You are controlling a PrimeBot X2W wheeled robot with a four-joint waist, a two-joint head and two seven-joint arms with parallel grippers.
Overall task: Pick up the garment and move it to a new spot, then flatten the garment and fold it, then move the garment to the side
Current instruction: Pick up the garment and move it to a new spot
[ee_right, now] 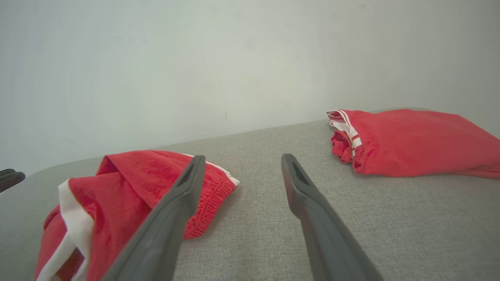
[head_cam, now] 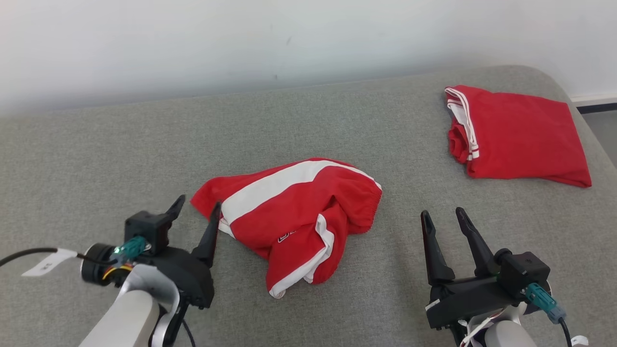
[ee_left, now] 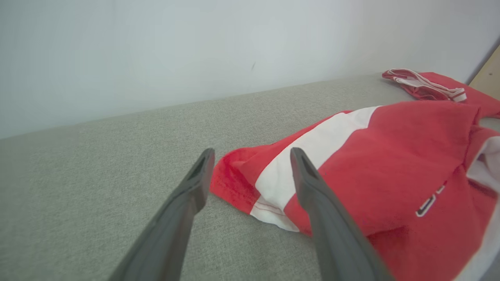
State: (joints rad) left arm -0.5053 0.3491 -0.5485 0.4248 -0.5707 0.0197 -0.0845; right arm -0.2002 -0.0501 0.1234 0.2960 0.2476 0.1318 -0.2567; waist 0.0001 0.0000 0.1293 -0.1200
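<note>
head view: crumpled garment (head_cam: pixel 294 217) just right of left pincer (head_cam: pixel 200 200)

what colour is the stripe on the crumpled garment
White; the stripe shows best in the head view.

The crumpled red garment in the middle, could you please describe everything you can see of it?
The crumpled red garment looks like soft knit sportswear: red with broad white stripes, a gathered elastic hem and a small dark-outlined logo. It lies loosely bunched, folded over itself, on the grey upholstered surface, apart from the folded red garment. The left gripper stands with open jaws at its left corner, not gripping it.
</note>
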